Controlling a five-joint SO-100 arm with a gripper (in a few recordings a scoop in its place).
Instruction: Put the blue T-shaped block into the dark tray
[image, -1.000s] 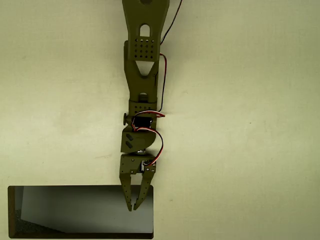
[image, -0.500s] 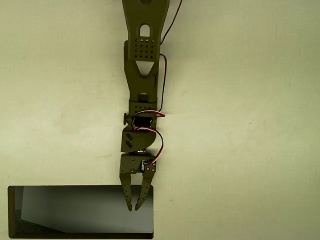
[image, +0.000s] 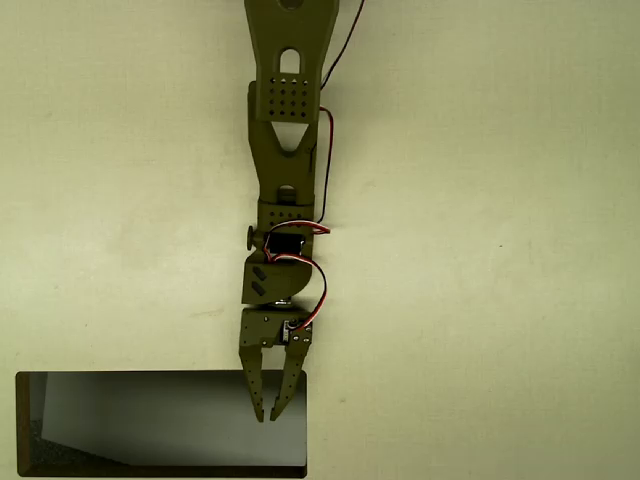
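In the overhead view my olive-green arm reaches down from the top edge. Its gripper (image: 268, 416) hangs over the right end of the dark tray (image: 140, 425). The two fingers converge to tips that nearly touch, and I see nothing held between them. The tray is a wide rectangle with a thin black rim and a glossy grey inside, lying at the bottom left. The blue T-shaped block is out of view.
The pale tabletop (image: 480, 300) spreads flat on both sides of the arm. Red and black wires (image: 322, 290) loop along the wrist. The tray's lower rim lies close to the picture's bottom edge.
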